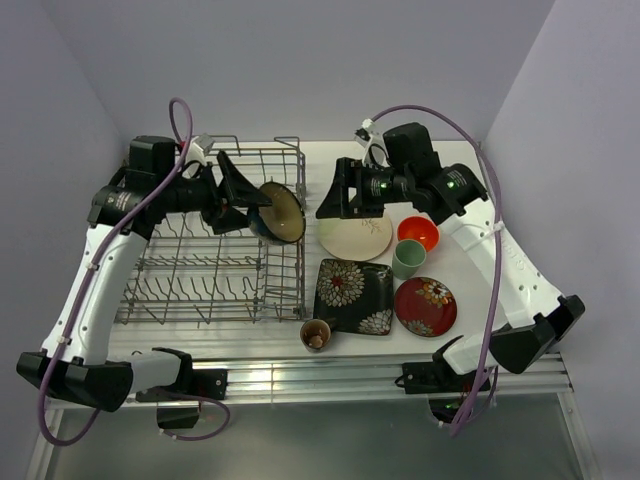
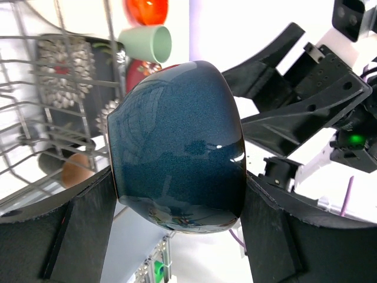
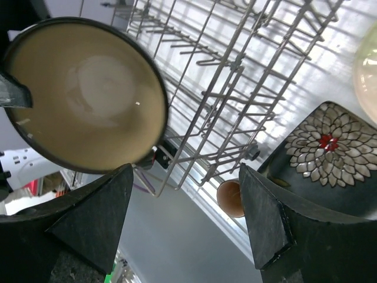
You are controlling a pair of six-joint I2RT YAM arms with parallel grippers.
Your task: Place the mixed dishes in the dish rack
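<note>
My left gripper [image 1: 262,208] is shut on a dark blue bowl [image 1: 283,213] with a cream inside, held on its side over the right end of the grey wire dish rack [image 1: 210,260]. In the left wrist view the bowl [image 2: 177,147] fills the gap between both fingers of that gripper [image 2: 179,183]. My right gripper [image 1: 325,195] stands open just right of the bowl, apart from it. From the right wrist, the bowl's cream inside [image 3: 88,94] shows at upper left of the open gripper [image 3: 185,177], with the rack [image 3: 235,88] beyond.
On the table right of the rack lie a pale round plate [image 1: 355,238], an orange bowl [image 1: 418,232], a green cup [image 1: 408,258], a red floral plate [image 1: 425,305], a black square floral plate [image 1: 354,296] and a brown cup [image 1: 316,334].
</note>
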